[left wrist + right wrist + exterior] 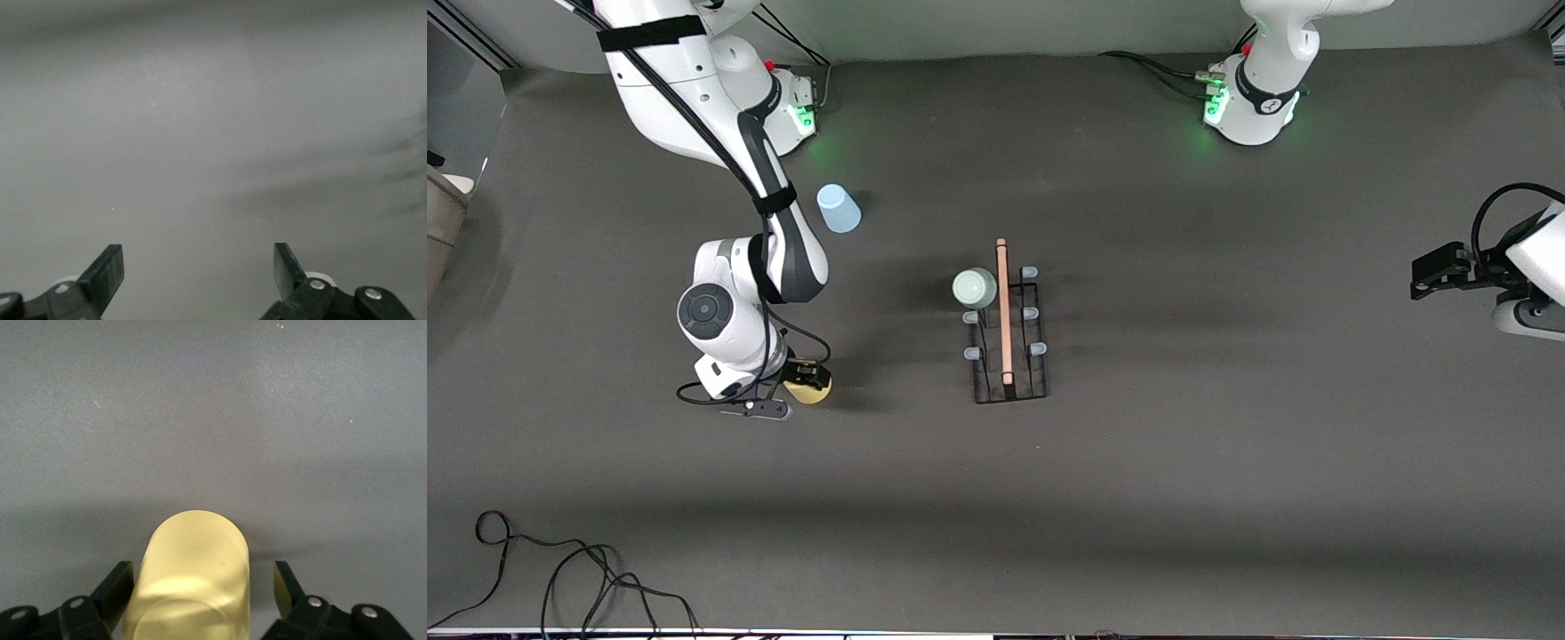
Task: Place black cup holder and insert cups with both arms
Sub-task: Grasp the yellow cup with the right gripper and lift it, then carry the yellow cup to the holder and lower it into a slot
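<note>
The black cup holder [1005, 331] lies on the table's middle, its wooden handle on top. A pale green cup [974, 287] sits over one of its prongs on the side toward the right arm's end. A light blue cup [839, 208] stands upside down near the right arm's base. The yellow cup [816, 389] [197, 560] stands upside down on the table. My right gripper [805, 375] [200, 587] is down around it, open; one finger is close against the cup and the other stands a little apart. My left gripper [1424, 271] [199, 267] waits open and holds nothing at the left arm's end.
Loose black cables [560, 578] lie on the table near the front camera at the right arm's end. The two green-lit arm bases [1249, 107] stand along the edge farthest from the front camera. Bare dark mat [1183, 462] surrounds the holder.
</note>
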Tool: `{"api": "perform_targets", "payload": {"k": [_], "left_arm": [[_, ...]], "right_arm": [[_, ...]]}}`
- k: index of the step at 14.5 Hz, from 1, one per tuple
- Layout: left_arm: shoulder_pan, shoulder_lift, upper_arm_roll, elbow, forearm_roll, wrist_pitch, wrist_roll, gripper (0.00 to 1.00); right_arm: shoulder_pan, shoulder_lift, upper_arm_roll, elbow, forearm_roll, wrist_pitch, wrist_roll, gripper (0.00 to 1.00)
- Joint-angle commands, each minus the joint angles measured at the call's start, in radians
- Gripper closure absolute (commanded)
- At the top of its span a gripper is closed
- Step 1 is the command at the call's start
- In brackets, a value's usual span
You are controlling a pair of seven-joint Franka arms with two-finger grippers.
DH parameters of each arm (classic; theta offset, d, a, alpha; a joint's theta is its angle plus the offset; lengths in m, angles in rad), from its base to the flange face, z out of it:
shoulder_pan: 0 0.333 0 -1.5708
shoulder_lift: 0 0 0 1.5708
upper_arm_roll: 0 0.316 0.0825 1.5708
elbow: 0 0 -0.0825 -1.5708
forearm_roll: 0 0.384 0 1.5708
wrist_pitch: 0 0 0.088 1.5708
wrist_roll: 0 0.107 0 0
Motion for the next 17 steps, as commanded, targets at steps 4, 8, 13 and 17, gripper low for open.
{"api": "perform_targets", "payload": {"k": [4, 8, 13, 17], "left_arm": [[-0.01, 0.008, -0.005, 0.041, 0.012, -0.03, -0.07, 0.0], [-0.01, 0.011, -0.005, 0.042, 0.012, -0.03, -0.072, 0.0], [0.0, 0.013, -0.005, 0.045, 0.0, -0.028, -0.07, 0.0], [0.001, 0.014, -0.004, 0.053, 0.001, -0.031, -0.07, 0.0]], "right_arm": [[0.0, -0.019, 0.004, 0.0, 0.096, 0.002, -0.076, 1.0], [0.009, -0.116, 0.003, 0.024, 0.125, -0.122, -0.034, 1.0], [0.055, -0.187, 0.006, 0.133, 0.125, -0.274, 0.181, 1.0], [0.122, -0.158, 0.007, 0.257, 0.126, -0.291, 0.374, 1.0]]}}
